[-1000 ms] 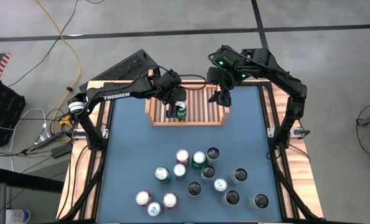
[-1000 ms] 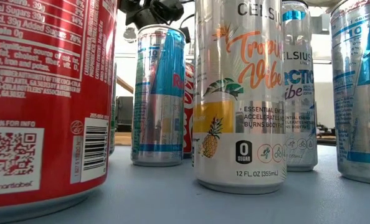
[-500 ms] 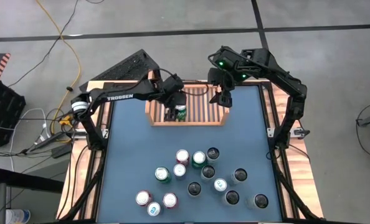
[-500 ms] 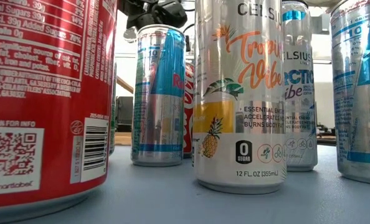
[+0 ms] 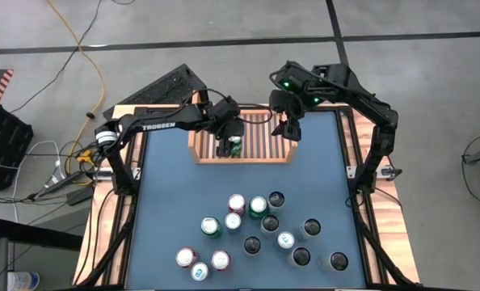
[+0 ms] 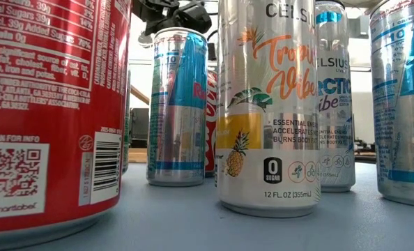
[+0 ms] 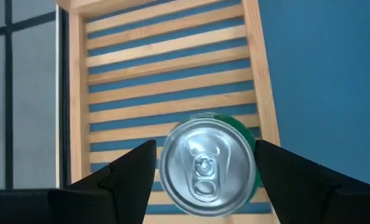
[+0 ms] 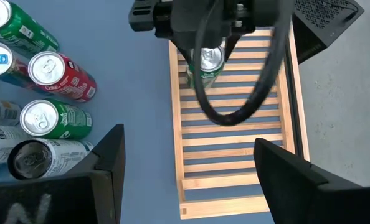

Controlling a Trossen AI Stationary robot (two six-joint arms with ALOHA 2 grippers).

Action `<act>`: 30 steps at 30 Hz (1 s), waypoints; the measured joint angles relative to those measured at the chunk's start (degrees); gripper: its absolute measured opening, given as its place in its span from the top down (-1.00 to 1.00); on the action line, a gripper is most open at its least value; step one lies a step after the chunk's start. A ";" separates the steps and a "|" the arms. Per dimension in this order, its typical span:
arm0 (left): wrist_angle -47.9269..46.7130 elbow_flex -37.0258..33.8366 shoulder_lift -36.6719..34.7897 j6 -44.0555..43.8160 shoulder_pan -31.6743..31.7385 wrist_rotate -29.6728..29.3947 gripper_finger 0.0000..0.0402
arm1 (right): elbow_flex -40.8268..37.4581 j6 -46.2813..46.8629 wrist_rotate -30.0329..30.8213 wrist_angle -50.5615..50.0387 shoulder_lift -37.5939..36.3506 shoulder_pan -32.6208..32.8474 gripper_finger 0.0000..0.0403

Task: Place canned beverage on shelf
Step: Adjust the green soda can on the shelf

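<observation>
Left tool (image 7: 203, 171) brackets, fingers apart, a green can (image 7: 207, 167) standing on the shelf (image 5: 260, 139); arm reads TROSSEN

A robotics lab or test workshop. Two dark robot arms are mounted at a small blue-topped table (image 5: 175, 210) with a wooden border, standing on a bare grey concrete floor (image 5: 224, 40) marked by dark seams. A yellow cable (image 5: 94, 65) and other loose wires trail across the floor beyond the left arm's base. Through gaps between cans, the table-level camera shows a bright room with pale walls.
</observation>
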 joint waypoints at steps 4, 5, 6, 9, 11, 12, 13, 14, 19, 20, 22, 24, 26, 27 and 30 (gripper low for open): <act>-0.03 0.02 0.94 -0.82 0.81 2.43 -0.29 | 0.00 -0.21 0.00 -0.14 0.00 0.09 -0.30; -0.38 0.02 0.96 -0.84 0.91 2.65 -0.29 | 0.00 -0.23 0.00 -0.15 0.00 0.09 -0.30; -0.20 0.06 1.41 -0.88 0.91 2.66 -0.29 | 0.00 -0.26 0.00 -0.16 0.00 0.08 -0.30; 0.19 0.07 1.79 -1.14 1.01 2.27 -0.29 | 0.00 -0.93 0.00 -0.17 0.00 0.07 -0.30; 0.06 0.07 1.77 -1.59 1.22 2.83 -0.29 | 0.00 -1.09 0.00 -0.17 0.00 0.07 -0.30; 0.07 0.07 1.77 -1.67 1.31 2.94 -0.29 | 0.00 -1.11 0.00 -0.17 0.00 0.07 -0.30; 0.07 0.07 1.77 -1.90 1.35 2.87 -0.29 | 0.00 -1.11 -0.02 -0.18 0.00 0.07 -0.30; -0.13 0.07 1.77 -2.17 1.38 2.81 -0.29 | 0.00 -1.11 0.00 -0.17 0.00 0.07 -0.30; -4.55 0.07 1.77 -2.57 1.87 2.27 -0.29 | 0.00 -1.11 -0.02 -0.18 0.00 0.07 -0.30; -4.90 0.07 1.77 -2.58 1.87 2.00 -0.29 | 0.00 -1.11 -0.02 -0.18 0.00 0.07 -0.30; -5.07 0.07 1.77 -3.07 1.85 1.31 -0.29 | 0.00 -1.13 -0.04 -0.19 0.00 0.07 -0.30; -5.42 0.07 1.77 -3.66 1.85 0.70 -0.29 | 0.00 -1.15 -0.03 -0.19 0.00 0.07 -0.30; -6.46 0.07 1.77 -3.80 1.83 -0.42 -0.29 | 0.00 -1.16 -0.04 -0.19 0.00 0.07 -0.30; -6.94 0.07 1.77 -3.71 1.85 -0.66 -0.29 | 0.00 -1.17 -0.04 -0.19 0.00 0.07 -0.30; -7.05 0.07 1.77 -3.90 1.85 -0.77 -0.29 | 0.00 -1.24 -0.04 -0.19 0.00 0.07 -0.30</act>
